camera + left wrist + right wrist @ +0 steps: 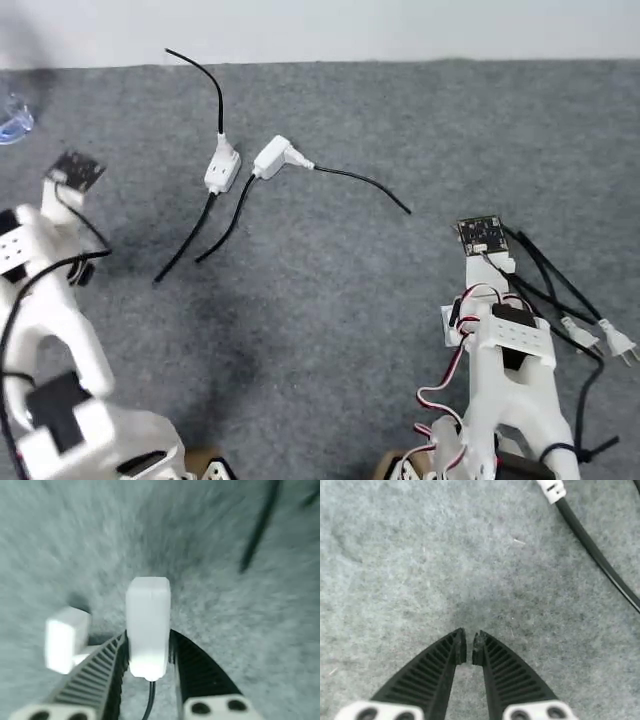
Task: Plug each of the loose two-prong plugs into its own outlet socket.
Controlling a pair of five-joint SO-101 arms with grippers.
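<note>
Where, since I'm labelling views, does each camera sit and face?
High view: fixed above, looks down on the grey mat; left arm and right arm show.
Left wrist view: on that arm, looks along left fingers flanking a white block.
Right wrist view: on that arm, looks down past right fingers.
All share the mat.

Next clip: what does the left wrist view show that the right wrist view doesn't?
Left wrist view, not the right: the left end effector closed on a white block with a cord, and a second white piece beside it. Right wrist view, not the left: the right end effector shut on nothing, and a white connector on a black cable. Both: black ribbed fingers over grey carpet.
</note>
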